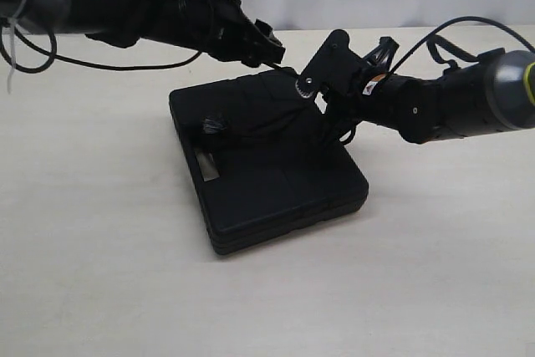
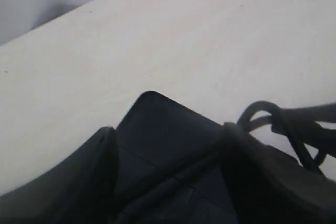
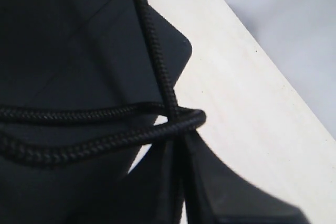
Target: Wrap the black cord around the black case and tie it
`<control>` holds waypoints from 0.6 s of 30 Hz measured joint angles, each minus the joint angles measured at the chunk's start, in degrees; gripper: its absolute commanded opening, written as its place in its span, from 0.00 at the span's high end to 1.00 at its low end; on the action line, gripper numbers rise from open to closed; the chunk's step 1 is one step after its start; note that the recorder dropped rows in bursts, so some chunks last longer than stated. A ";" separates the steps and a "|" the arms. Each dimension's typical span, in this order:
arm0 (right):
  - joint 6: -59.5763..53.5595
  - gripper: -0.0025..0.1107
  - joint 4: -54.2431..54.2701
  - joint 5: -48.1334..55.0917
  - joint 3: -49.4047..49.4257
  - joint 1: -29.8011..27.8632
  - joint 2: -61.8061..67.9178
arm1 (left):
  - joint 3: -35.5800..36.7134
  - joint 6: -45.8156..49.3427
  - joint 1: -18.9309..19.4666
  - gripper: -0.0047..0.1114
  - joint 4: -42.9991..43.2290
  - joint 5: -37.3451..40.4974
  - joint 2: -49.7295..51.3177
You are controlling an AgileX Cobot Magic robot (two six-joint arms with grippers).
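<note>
Black fingers of the right gripper [image 3: 184,135] are drawn together at their tips, pinching the long thin black braided cord [image 3: 94,115] just where a doubled run of it bends back on itself. A single strand crosses that bend and runs off over the flat rectangular matte black plastic case [image 1: 276,175] below. In the exterior view this gripper hangs over the far right part of the case. The left gripper [image 1: 269,49] hovers just beside it, above the far edge, and a thin taut line runs between the two. The left gripper's fingers stand apart, with a rounded corner of the case showing between them. A dark line crosses that gap, but I cannot tell whether it is cord or a moulded rib. More cord lies across the top of the case, ending in a small frayed knot [image 1: 212,127] near the rectangular handle slot [image 1: 207,166]. The case lies flat on the pale cream table [image 1: 100,273], mid-scene, one corner toward the camera.
</note>
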 measured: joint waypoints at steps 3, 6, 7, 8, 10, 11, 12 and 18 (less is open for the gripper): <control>0.00 0.94 0.00 0.00 0.00 0.00 0.00 | -0.32 5.65 0.00 0.50 0.00 2.09 0.61; 0.00 0.94 0.00 0.00 0.00 0.00 0.00 | -0.45 13.97 0.00 0.50 0.00 4.59 0.61; 0.00 0.94 0.00 0.00 0.00 0.00 0.00 | -0.45 15.97 0.00 0.50 0.00 5.19 0.61; 0.00 0.94 0.00 0.00 0.00 0.00 0.00 | -0.45 18.65 0.00 0.50 0.26 6.09 0.61; 0.00 0.94 0.00 0.00 0.00 0.00 0.00 | -0.45 22.72 0.00 0.50 0.94 7.70 0.61; 0.00 0.94 0.00 0.00 0.00 0.00 0.00 | -0.45 25.23 0.00 0.50 2.33 9.10 0.61; 0.00 0.94 0.00 0.00 0.00 0.00 0.00 | -0.45 27.88 0.00 0.50 3.81 10.10 0.61; 0.00 0.94 0.00 0.00 0.00 0.00 0.00 | -0.45 39.43 -0.10 0.50 15.60 10.00 0.61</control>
